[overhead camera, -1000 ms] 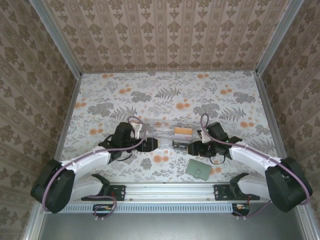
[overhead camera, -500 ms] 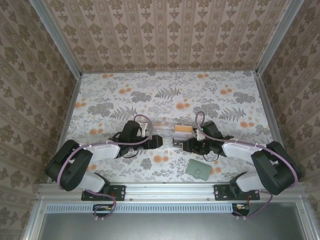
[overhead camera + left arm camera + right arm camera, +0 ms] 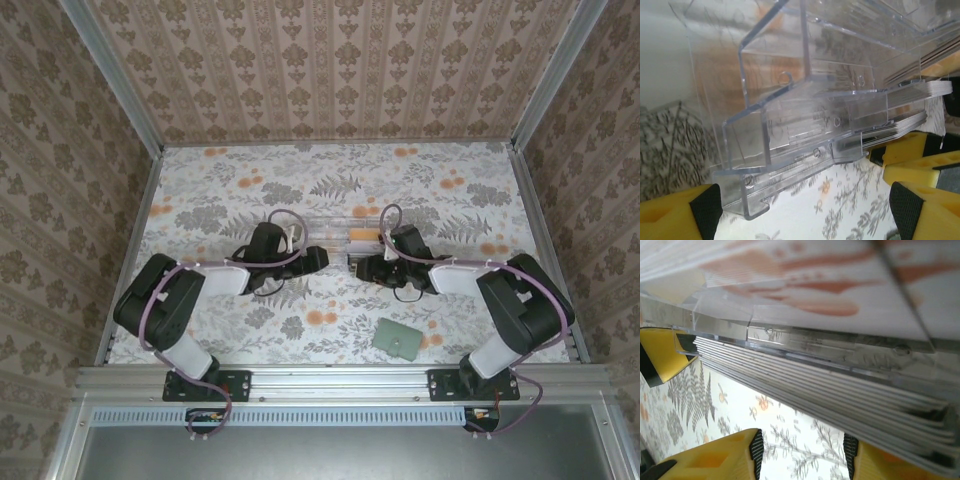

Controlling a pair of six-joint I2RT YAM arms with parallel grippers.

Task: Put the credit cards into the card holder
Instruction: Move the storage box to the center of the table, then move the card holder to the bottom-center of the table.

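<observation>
- Left gripper [image 3: 315,259]: it has come forward from a tucked pose to the left end of the transparent rectangular clear plastic box [image 3: 325,230]. Its yellow fingers [image 3: 675,212] stand wide apart with a lower corner of the box between them. Nothing is pinched.
- Right gripper [image 3: 358,268]: it has likewise come forward, to the right end of the clear plastic box. The jaws are parted and the flowered desk [image 3: 250,190] shows between them. The card stack sits just above them, and you see nothing held.
- Clear plastic box: a second ago it sat nearer the arm bases. It now shows farther up the desk in the overhead view, bracketed by both grippers. You cannot tell whether it was slid or raised.
- Credit cards [image 3: 830,390]: thin rectangular plastic cards, their pale edges stacked inside the clear plastic box, with an orange one showing at the right end from above. None has left the box.
- Card holder [image 3: 400,340]: a flat sage-green folding wallet with a small snap tab. It lies on the desk near the right arm's base, well apart from the box, where it was a second ago. It appears folded shut.
- Reading for you: both arms are positioned on the box, not the wallet. Card extraction has not begun, no card is stowed yet, and the card holder likely needs opening first.
</observation>
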